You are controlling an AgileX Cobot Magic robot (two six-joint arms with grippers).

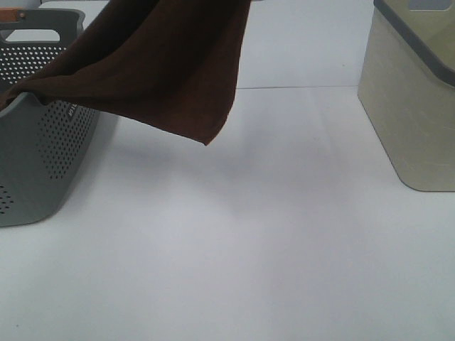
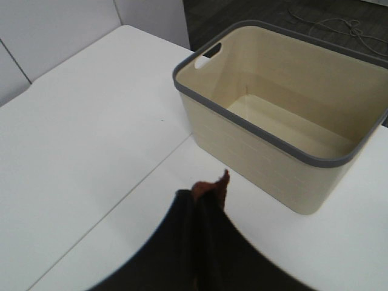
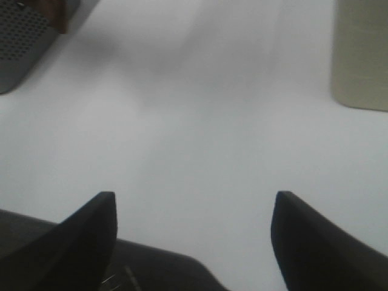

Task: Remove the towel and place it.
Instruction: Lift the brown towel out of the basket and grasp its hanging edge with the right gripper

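Note:
The dark reddish-brown towel (image 1: 163,64) hangs in the air at the upper left. Its top runs out of the high view, and one end still trails over the rim of the grey perforated basket (image 1: 43,156). In the left wrist view a small tuft of the towel (image 2: 200,242) sticks out at the tips of my left gripper's fingers, which are shut on it. My right gripper (image 3: 194,195) is open above the bare white table, with nothing between its dark fingers (image 3: 91,230). Neither gripper shows in the high view.
A cream bin with a grey rim (image 1: 412,106) stands at the right back of the table; the left wrist view shows this bin (image 2: 273,157) with nothing inside. The grey basket (image 3: 24,42) is at the table's left.

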